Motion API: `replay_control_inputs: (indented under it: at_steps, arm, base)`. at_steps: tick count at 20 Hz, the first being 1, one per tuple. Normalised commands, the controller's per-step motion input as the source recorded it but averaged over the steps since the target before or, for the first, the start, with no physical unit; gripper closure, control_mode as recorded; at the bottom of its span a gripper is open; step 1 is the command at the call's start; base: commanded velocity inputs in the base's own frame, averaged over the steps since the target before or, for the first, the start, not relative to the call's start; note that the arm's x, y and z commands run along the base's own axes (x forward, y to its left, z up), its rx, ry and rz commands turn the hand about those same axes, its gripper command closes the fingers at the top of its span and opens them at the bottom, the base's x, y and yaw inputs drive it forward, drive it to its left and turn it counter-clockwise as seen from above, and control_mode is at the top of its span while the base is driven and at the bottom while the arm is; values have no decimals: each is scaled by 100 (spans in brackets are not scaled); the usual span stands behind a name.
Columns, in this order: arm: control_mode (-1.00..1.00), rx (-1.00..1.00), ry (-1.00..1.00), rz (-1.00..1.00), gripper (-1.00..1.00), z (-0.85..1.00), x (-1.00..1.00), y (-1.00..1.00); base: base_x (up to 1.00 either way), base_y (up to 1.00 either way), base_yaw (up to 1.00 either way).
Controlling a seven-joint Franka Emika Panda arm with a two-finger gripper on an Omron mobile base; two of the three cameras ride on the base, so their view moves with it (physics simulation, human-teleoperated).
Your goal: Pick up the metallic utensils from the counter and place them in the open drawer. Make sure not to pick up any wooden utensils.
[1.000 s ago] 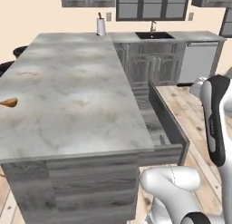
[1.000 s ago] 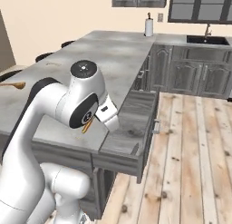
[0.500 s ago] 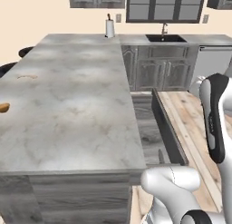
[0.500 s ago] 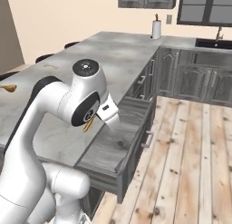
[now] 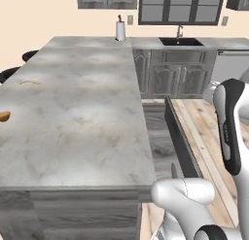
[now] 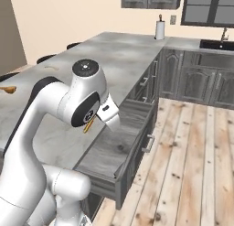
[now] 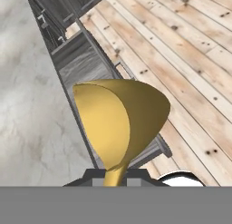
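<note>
My gripper (image 7: 115, 173) is shut on a gold-coloured metallic spoon (image 7: 118, 123); its round bowl looms large in the hand view. From the right base, the spoon's handle (image 6: 87, 126) pokes out under the hand, above the open drawer (image 6: 119, 145). The drawer (image 5: 159, 133) juts from the side of the counter (image 5: 82, 112), with a thin grey utensil in its near end. Two wooden utensils lie on the counter's far left: an orange piece (image 5: 4, 116) and a thin curved stick (image 5: 30, 81). The metallic utensils are in my gripper and in the drawer.
A paper towel roll (image 5: 120, 30) stands at the counter's far end. A sink (image 5: 181, 41) and dark cabinets (image 5: 175, 76) line the back wall. Wooden floor (image 6: 192, 152) stretches beside the drawer. Dark stools (image 5: 12, 71) sit along the counter's left side.
Both base views have shifted, so the base has driven along the counter. The gripper stays shut on the metallic spoon beside the open drawer.
</note>
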Motion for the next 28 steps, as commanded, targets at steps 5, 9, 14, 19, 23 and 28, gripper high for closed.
replay_control_inputs:
  at_steps: [5,9,14,19,23,28]
  arm:
    - [100,0,0,0,100,0,0,0]
    - [100,0,0,0,100,0,0,0]
    - [100,0,0,0,100,0,0,0]
    - [100,0,0,0,100,0,0,0]
    - [100,0,0,0,100,0,0,0]
    - [100,0,0,0,100,0,0,0]
  base:
    - [7,-5,0]
    - [0,-15,0]
    - [37,-1,0]
    - [78,0,2]
    - [42,-2,5]
    - [-84,0,5]
